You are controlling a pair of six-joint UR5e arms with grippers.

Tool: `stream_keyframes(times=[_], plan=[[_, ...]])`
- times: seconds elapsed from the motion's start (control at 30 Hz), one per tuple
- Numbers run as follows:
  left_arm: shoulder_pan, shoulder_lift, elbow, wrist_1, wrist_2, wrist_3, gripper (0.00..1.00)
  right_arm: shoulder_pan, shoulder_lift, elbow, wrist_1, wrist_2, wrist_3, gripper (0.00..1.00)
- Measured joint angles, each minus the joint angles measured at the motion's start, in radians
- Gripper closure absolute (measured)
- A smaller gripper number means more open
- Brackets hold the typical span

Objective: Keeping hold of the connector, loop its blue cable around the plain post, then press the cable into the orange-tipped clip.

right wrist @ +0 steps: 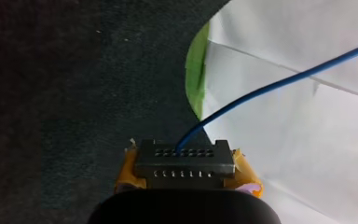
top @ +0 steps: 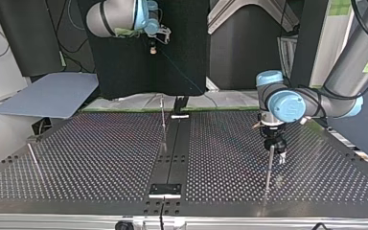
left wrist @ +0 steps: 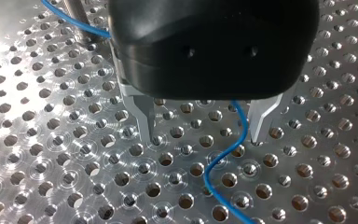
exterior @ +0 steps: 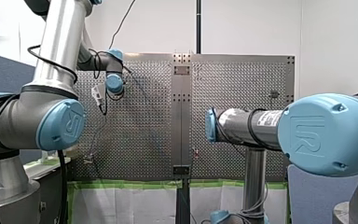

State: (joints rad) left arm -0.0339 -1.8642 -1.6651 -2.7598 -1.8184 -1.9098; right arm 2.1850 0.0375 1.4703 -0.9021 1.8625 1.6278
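Observation:
My right gripper [right wrist: 186,173] is shut on the dark grey connector [right wrist: 184,158], with yellow pads on both its sides. It hangs well below the table's edge, seen as my right gripper [top: 153,47] at the top view's upper left. The blue cable [right wrist: 270,86] leaves the connector and runs away over pale sheeting. My left gripper [left wrist: 204,135] stands open just above the perforated plate, and the blue cable [left wrist: 223,158] lies between its metal fingers. In the top view my left gripper [top: 274,154] is beside the plain post [top: 268,170]. The orange-tipped clip [top: 163,120] stands near the middle.
A thin rod [top: 33,158] leans at the top view's left. A dark centre strip [top: 172,153] divides the perforated table [top: 100,158]. Green tape and white sheeting [exterior: 135,200] line the edge by the arms. A grey board [top: 48,98] lies beyond the table.

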Motion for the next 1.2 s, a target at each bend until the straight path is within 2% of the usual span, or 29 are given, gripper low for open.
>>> stream_keyframes(times=[0.3,0.67,0.93,1.2], plan=[[0.000,0.000,0.001,0.000,0.000,0.000,0.00,0.007,-0.089,0.092,-0.092,0.006,0.000,1.00],[0.001,0.000,0.000,0.000,0.000,0.000,0.00,0.009,-0.192,0.195,-0.152,0.023,0.000,1.00],[0.001,0.000,0.000,-0.001,0.000,0.000,0.00,0.013,-0.262,0.265,-0.148,0.027,0.000,1.00],[0.001,0.000,0.000,-0.001,0.000,0.000,0.00,0.016,-0.338,0.341,-0.104,0.027,0.001,1.00]])
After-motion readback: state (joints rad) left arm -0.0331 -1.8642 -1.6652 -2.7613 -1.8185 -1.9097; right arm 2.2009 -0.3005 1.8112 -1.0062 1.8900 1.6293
